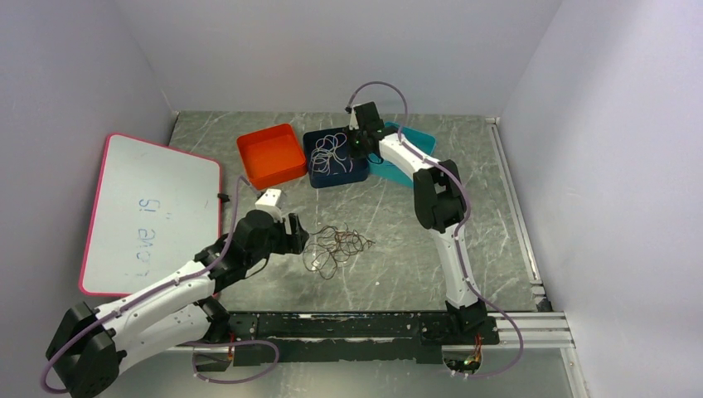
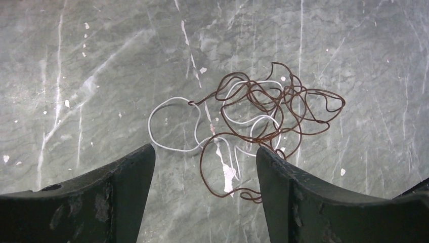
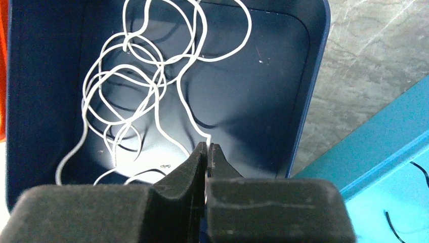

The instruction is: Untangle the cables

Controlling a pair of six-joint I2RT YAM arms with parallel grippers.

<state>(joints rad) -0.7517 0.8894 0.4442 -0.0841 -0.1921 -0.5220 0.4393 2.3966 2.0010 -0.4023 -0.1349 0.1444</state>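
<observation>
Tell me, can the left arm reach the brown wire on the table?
Probably yes: the left gripper is open, a loop of the brown wire shows between its fingers, nothing covering it.

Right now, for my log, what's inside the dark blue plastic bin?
A looped thin white cable, one strand pinched in the right hand. What lies under that hand is hidden.

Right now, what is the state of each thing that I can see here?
Left gripper: open, near the tangle.
Right gripper: shut on white cable.
White cable: looped loosely inside blue bin.
Tangle: brown and white cables intertwined on table.
Orange bin: empty.
</observation>
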